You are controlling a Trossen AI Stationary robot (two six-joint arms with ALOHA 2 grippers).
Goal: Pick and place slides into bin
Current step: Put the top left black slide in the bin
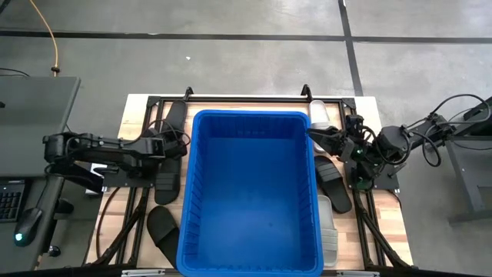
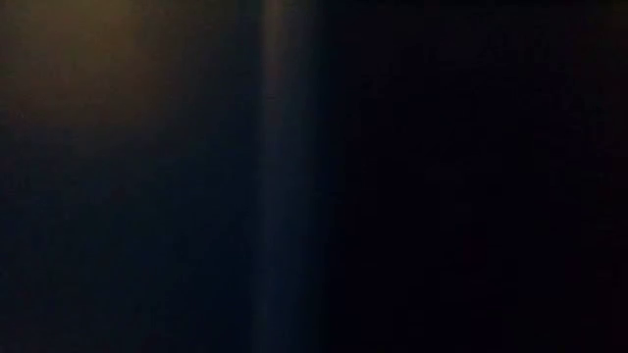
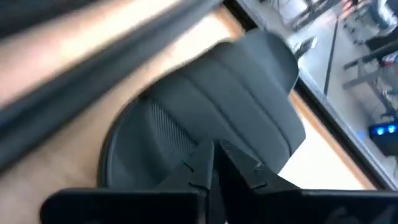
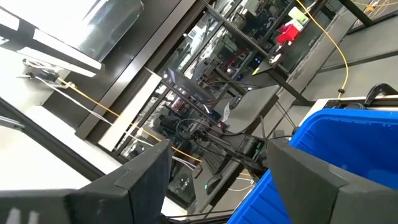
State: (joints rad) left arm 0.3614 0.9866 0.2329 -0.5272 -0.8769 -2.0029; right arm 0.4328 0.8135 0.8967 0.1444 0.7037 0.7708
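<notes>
The blue bin [image 1: 250,192] fills the middle of the table. Left of it lie black slides, one at the far left [image 1: 175,119], one beside the bin's wall [image 1: 166,188] and one nearer the front [image 1: 161,227]. My left gripper [image 1: 175,145] is shut, slanting down, its tips at the broad strap of the far-left black slide [image 3: 205,106]. My right gripper [image 1: 319,138] hangs open and raised over the bin's right rim [image 4: 348,143], with nothing between its fingers [image 4: 227,180]. On the right lie a white slide [image 1: 319,114], a black one [image 1: 332,181] and another white one [image 1: 327,231]. My left gripper's shut fingertips [image 3: 214,155] stand at the near edge of the black slide's strap [image 3: 249,134], coming in slanting down from the table's near-left side. The picture is blurred and the fingers cover the spot, so I cannot tell whether they touch or hold the strap. The slide lies flat on the table.
A black metal frame [image 1: 246,98] runs along the table's far edge and down both sides. Cables trail from the right arm [image 1: 430,131]. A grey desk with a keyboard [image 1: 23,154] stands left of the table. The low view is dark.
</notes>
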